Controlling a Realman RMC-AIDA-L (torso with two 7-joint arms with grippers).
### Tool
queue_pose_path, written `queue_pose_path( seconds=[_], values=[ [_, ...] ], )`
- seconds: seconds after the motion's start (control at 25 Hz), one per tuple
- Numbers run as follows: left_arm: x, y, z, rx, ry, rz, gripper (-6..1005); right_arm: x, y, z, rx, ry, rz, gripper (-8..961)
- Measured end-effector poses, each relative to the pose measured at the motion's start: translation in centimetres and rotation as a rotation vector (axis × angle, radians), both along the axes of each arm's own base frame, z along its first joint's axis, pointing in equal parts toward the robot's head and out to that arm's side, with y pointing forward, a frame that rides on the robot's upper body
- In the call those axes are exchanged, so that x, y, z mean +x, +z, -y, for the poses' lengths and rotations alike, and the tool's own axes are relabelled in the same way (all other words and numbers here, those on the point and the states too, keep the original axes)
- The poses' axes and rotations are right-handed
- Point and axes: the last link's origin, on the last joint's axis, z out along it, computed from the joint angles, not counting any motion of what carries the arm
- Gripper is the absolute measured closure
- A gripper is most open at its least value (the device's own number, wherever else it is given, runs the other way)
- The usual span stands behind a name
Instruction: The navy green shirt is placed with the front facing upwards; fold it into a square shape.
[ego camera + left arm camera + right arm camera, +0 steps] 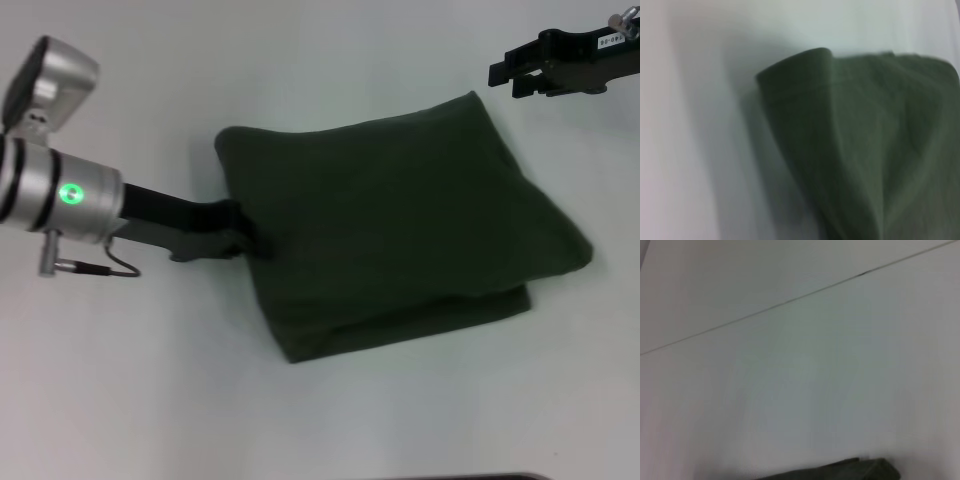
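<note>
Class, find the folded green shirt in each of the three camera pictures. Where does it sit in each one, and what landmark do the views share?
Head view: the shirt lies folded mid-picture, the left gripper at its edge.
Left wrist view: the shirt fills the right half, one folded edge raised.
Right wrist view: only a dark sliver of shirt at the bottom edge.
Shared landmark: the white table.

My left arm reached in from nine o'clock, its silver wrist showing a green light, the black forearm link angled toward the centre. My left gripper [238, 232] sat at the shirt's [400, 220] nine o'clock edge, fingertips buried at the cloth, so I couldn't tell how the fingers stood. My right gripper [503, 74] hung at one o'clock, apart from the shirt, its black fingers pointing toward nine o'clock, standing partly open with nothing between them.
</note>
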Motion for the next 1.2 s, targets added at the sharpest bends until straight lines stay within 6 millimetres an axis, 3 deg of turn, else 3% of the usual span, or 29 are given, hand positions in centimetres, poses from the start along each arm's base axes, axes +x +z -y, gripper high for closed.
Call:
queue_pose_path(
  seconds=[0.16,0.48,0.92,1.04,1.2],
  values=[
    [-1.2,1.7,-0.5,0.034,0.024,-0.019,960,0.0,0.0,0.0,-0.001,0.0,0.0,506],
    [-3.2,4.2,-1.0,0.098,0.071,-0.03,925,0.0,0.0,0.0,-0.002,-0.002,-0.002,506],
    [-3.6,5.3,-1.1,0.126,0.032,-0.026,877,-0.7,-0.1,-0.2,-0.012,0.017,-0.011,505],
    [-4.4,7.1,-1.7,0.182,0.049,-0.048,864,-0.7,-0.1,-0.2,-0.012,0.017,-0.013,505],
    [-4.5,9.4,-1.9,0.258,0.076,0.019,719,-0.6,0.0,-0.1,-0.012,0.012,-0.023,505]
  ],
)
